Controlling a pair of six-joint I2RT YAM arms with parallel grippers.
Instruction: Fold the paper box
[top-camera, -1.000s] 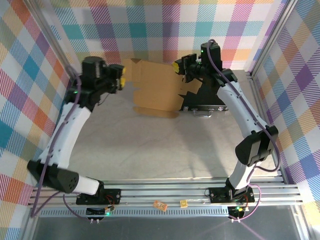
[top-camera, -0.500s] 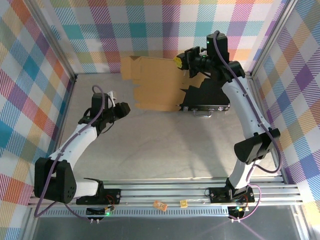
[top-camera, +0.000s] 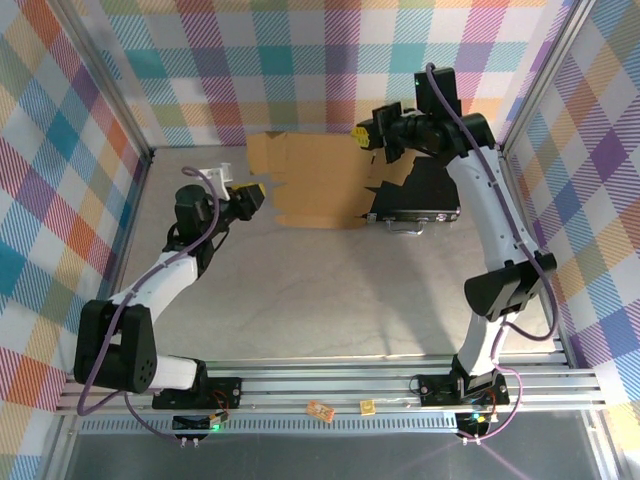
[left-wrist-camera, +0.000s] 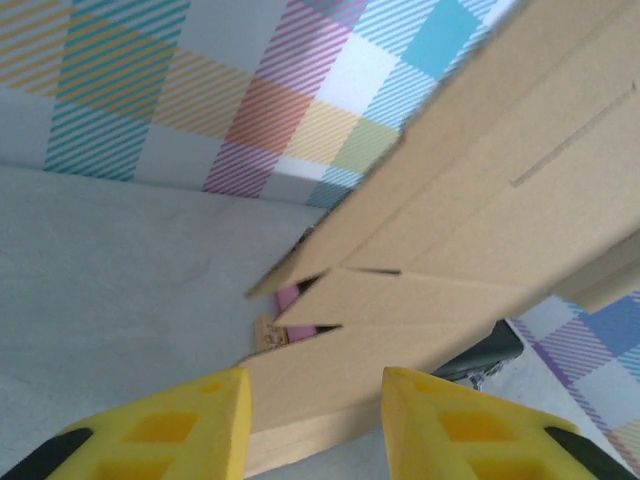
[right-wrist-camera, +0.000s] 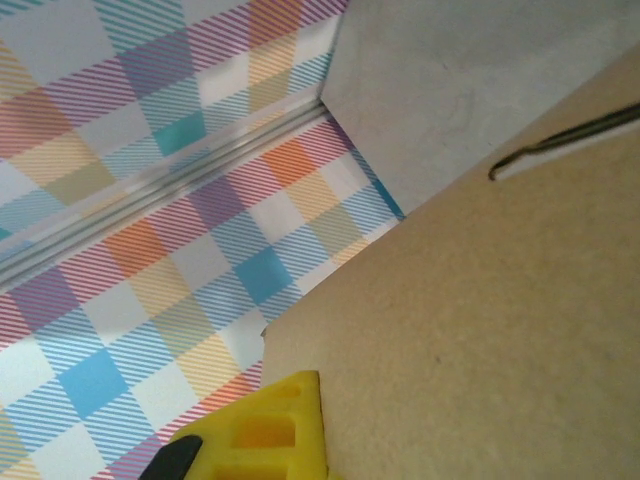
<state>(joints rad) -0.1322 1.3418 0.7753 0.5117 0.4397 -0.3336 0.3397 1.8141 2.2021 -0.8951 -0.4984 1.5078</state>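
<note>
Paper box: the paper box is seen as a flat, die-cut brown sheet at the far middle of the table, close to the checked back wall; it is tilted with its right side held up, and no walls are formed yet
Handling: the sheet is judged light and fairly stiff across its panels, but ready to bend along the scored creases; the thin flaps and tabs could be crumpled or torn by a hard pinch; the matte surface is not expected to slip
Where to hold: a panel edge close to a crease is judged best, not a tab tip
Right gripper: the right gripper is pressed together on the sheet's upper right edge; in the right wrist view one yellow finger lies against the cardboard
Left gripper: the left gripper is spread, with a low panel edge of the sheet lying across the gap just beyond the tips; nothing is pinched, and whether the edge is touched cannot be told
Black case: the black case lies just right of the sheet, partly covered by it
Under the sheet: a small pink item is glimpsed, too small to be identified
Step in hand: a second hold on the left side is judged to be sought, so that a first flap can be creased
</note>
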